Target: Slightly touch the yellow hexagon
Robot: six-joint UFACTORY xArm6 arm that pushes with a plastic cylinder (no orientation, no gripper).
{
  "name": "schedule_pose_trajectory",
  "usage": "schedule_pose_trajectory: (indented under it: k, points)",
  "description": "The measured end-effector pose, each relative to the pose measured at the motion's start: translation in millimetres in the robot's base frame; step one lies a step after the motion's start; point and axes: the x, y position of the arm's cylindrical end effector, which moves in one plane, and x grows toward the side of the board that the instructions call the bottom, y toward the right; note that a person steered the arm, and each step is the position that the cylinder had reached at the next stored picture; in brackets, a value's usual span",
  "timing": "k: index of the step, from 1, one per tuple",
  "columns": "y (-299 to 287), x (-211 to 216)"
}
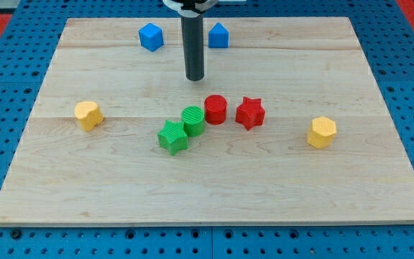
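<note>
The yellow hexagon (pixel 322 132) sits near the view's right edge of the wooden board. My tip (pixel 195 78) is in the upper middle of the board, well to the left of and above the yellow hexagon, not touching any block. It stands above the red cylinder (pixel 215 109) and green cylinder (pixel 192 120). A second yellow block (pixel 88 115), its shape unclear, lies at the view's left.
A green star (pixel 172 137) touches the green cylinder. A red star (pixel 250 112) sits right of the red cylinder. Two blue blocks (pixel 150 37) (pixel 218 35) lie near the board's top edge, either side of the rod. The board's wooden edge (pixel 207 219) borders a blue pegboard.
</note>
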Motion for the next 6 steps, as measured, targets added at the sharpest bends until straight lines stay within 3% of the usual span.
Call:
schedule_pose_trajectory:
  k: [3,6]
  points:
    - [61,17]
    - [200,70]
